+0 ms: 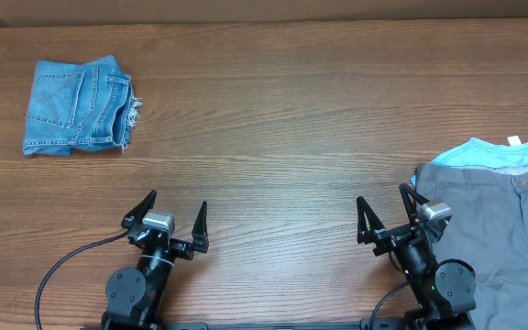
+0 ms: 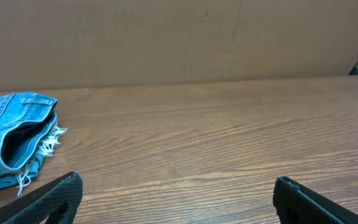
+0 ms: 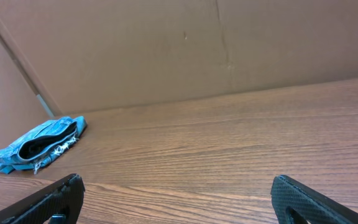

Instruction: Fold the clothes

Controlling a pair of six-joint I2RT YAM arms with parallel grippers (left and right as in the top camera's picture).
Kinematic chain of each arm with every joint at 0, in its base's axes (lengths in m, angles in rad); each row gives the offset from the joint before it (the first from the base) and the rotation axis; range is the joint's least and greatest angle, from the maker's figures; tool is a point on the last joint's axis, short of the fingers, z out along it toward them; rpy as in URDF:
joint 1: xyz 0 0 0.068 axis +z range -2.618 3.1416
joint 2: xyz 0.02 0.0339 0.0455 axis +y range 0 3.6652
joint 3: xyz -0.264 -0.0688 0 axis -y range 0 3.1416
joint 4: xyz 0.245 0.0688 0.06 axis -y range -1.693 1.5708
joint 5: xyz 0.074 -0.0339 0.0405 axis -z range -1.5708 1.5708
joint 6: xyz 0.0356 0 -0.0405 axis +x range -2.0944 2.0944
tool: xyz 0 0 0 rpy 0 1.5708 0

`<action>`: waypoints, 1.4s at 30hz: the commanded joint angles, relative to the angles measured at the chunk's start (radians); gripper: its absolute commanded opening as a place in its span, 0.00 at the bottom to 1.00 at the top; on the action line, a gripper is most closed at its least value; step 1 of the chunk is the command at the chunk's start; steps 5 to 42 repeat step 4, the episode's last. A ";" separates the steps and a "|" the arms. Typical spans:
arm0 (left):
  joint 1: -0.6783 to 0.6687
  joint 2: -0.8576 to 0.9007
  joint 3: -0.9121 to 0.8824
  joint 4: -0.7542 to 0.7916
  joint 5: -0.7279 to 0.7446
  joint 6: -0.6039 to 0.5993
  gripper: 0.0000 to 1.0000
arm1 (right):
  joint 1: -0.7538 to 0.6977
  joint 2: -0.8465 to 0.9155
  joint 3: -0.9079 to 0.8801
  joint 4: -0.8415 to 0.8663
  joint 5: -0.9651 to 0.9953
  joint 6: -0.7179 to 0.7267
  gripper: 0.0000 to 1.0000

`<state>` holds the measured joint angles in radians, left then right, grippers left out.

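The jeans (image 1: 79, 106) lie far away on the left side of the table (image 1: 291, 119), near its back edge. They are folded into a small, chunky square of light-blue denim. You can see a stitched pocket on top and white, stringy threads hanging off the right edge. The table is brown wood with long wavy lines in it.

The left gripper (image 1: 177, 200) sits at the front edge, well apart from the jeans. Its two black pointy fingers are spread wide and hold nothing.

The right gripper (image 1: 381, 194) sits at the front too, much farther from the jeans. Its fingers are spread wide as well, with nothing between them. Just beside it on the right lie soft grey pants (image 1: 502, 229) with a button. A light-blue cloth (image 1: 484, 151) peeks out behind them.

A plain brown cardboard wall (image 2: 166, 37) stands behind the table.
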<state>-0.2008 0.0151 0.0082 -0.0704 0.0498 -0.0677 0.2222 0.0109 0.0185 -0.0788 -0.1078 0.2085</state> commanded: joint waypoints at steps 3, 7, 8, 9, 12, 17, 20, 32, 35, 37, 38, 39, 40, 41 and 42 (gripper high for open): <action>0.006 -0.011 -0.003 -0.001 0.010 0.001 1.00 | -0.006 -0.007 -0.011 0.006 -0.006 -0.007 1.00; 0.006 -0.011 -0.003 -0.001 0.010 0.001 1.00 | -0.006 -0.007 -0.011 0.006 -0.006 -0.007 1.00; 0.006 -0.011 -0.003 -0.001 0.010 0.001 1.00 | -0.006 -0.007 -0.011 0.006 -0.006 -0.007 1.00; 0.006 -0.011 -0.003 -0.001 0.010 0.001 1.00 | -0.006 -0.007 -0.011 0.006 -0.006 -0.007 1.00; 0.006 -0.011 -0.003 -0.001 0.010 0.001 1.00 | -0.006 -0.007 -0.011 0.006 -0.006 -0.007 1.00; 0.006 -0.011 -0.003 -0.001 0.010 0.001 1.00 | -0.006 -0.007 -0.011 0.006 -0.006 -0.007 1.00; 0.006 -0.011 -0.003 -0.001 0.010 0.001 1.00 | -0.006 -0.007 -0.011 0.006 -0.006 -0.007 1.00; 0.006 -0.011 -0.003 -0.001 0.010 0.001 1.00 | -0.006 -0.007 -0.011 0.006 -0.006 -0.007 1.00; 0.006 -0.011 -0.003 -0.001 0.010 0.001 1.00 | -0.006 -0.007 -0.011 0.006 -0.006 -0.007 1.00; 0.006 -0.011 -0.003 -0.001 0.010 0.001 1.00 | -0.006 -0.007 -0.011 0.006 -0.006 -0.007 1.00; 0.006 -0.011 -0.003 -0.001 0.010 0.001 1.00 | -0.006 -0.007 -0.011 0.006 -0.006 -0.007 1.00; 0.006 -0.011 -0.003 -0.001 0.010 0.001 1.00 | -0.006 -0.007 -0.011 0.006 -0.006 -0.007 1.00; 0.006 -0.011 -0.003 -0.001 0.010 0.001 1.00 | -0.006 -0.007 -0.011 0.006 -0.006 -0.007 1.00; 0.006 -0.011 -0.003 -0.001 0.010 0.001 1.00 | -0.006 -0.007 -0.011 0.006 -0.006 -0.007 1.00; 0.006 -0.011 -0.003 -0.001 0.010 0.001 1.00 | -0.006 -0.007 -0.011 0.006 -0.006 -0.007 1.00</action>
